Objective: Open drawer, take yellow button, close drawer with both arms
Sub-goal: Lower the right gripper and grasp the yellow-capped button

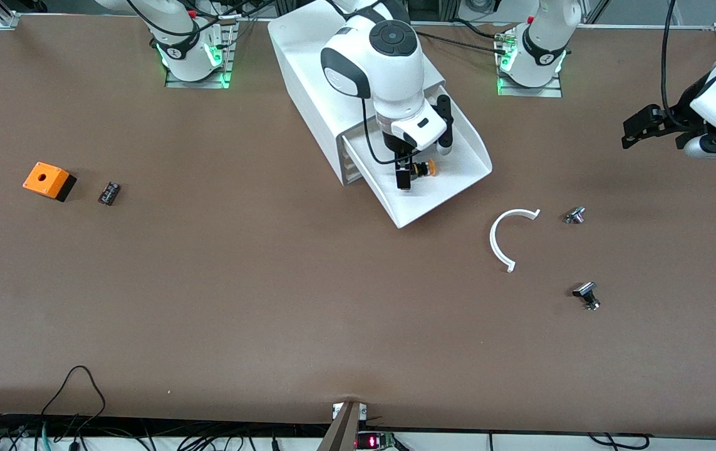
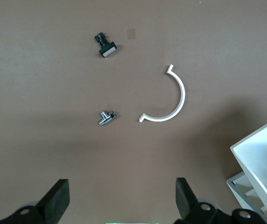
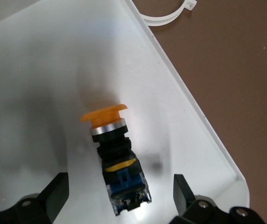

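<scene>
Front view: the drawer (image 1: pixel 451 169) stands pulled out of the white cabinet (image 1: pixel 314 69), giving access from above. The right claw (image 1: pixel 409 172) reaches down into it beside the button (image 1: pixel 423 168), which lies on its side on the drawer floor. The left claw (image 1: pixel 636 128) hangs over the tabletop (image 1: pixel 270 300) at the left arm's end, waiting, probably kept clear until the drawer must be shut. A white curved strip (image 1: pixel 505 238) and two small silver-and-black parts (image 1: pixel 575 215) lie near the drawer; an orange cube (image 1: pixel 49 180) lies toward the right arm's end.

Left wrist view: the left claw (image 2: pixel 122 198) is spread wide and empty over bare tabletop.

Right wrist view: the right claw (image 3: pixel 119 198) is spread wide, its fingers either side of the button's (image 3: pixel 115 158) blue stem end, not yet gripping.
</scene>
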